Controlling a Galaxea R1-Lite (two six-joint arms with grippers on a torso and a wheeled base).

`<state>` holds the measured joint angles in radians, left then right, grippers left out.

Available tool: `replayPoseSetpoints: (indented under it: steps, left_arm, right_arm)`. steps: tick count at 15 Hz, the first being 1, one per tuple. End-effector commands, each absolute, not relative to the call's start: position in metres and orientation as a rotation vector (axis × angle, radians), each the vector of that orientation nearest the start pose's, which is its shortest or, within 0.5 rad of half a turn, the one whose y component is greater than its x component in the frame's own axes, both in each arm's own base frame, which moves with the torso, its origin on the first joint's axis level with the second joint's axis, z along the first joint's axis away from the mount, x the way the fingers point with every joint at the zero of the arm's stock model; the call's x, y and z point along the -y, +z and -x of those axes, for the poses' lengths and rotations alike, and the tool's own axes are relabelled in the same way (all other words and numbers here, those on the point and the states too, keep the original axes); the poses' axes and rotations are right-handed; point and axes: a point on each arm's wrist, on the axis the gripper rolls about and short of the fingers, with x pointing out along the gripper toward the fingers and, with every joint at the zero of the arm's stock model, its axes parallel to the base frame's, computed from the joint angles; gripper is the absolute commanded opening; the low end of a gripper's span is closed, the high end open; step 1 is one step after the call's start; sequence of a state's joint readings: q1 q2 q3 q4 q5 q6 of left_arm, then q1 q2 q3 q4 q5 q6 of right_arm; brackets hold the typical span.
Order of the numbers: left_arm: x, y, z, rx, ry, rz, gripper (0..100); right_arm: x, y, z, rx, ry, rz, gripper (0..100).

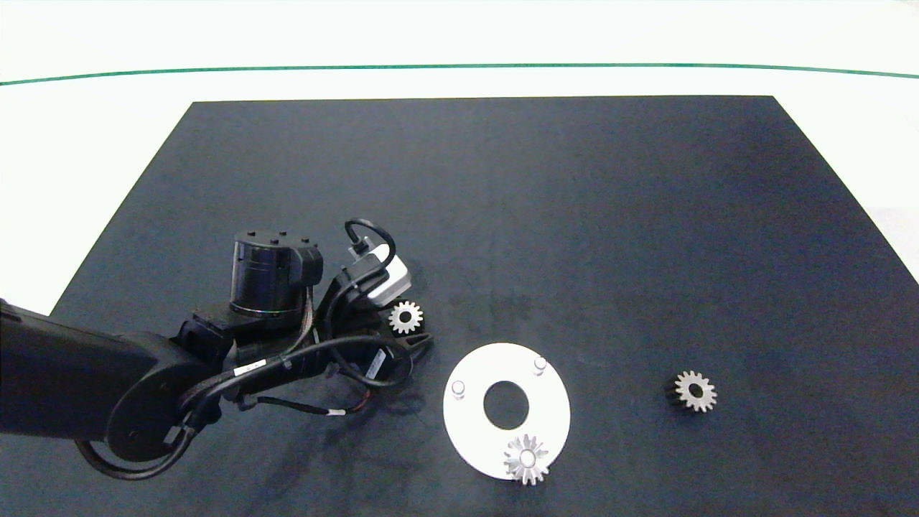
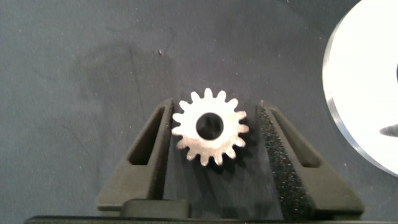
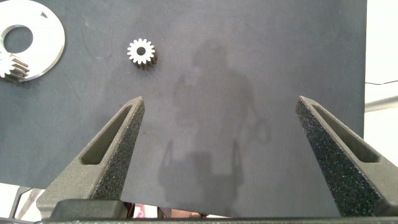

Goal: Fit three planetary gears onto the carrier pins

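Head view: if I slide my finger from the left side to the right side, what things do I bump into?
Left arm → left gripper around a gear → white disc with a gear on one pin → lone gear.

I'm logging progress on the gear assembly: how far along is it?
One gear sits on a pin of the white disc. The left pincer is open around a second gear on the mat. A third gear lies loose; two pins are bare.
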<state>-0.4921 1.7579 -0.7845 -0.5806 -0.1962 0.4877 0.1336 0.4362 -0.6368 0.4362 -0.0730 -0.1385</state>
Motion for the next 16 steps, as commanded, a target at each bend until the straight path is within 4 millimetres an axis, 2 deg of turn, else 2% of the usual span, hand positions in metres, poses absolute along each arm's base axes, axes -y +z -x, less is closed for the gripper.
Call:
replayPoseSetpoints:
  steps: [1, 16]
  left_arm:
    - [0.1527, 0.1479, -0.2752, -0.226, -0.769, -0.524, 48]
    - [0.1520, 0.1474, -0.2738, -0.217, -0.769, -0.524, 18]
  right_arm:
    - [0.0038, 0.2113, 0.0159, -0.232, 0.076, 0.163, 100]
    - [0.0039, 0.2113, 0.0166, -0.229, 0.073, 0.168, 100]
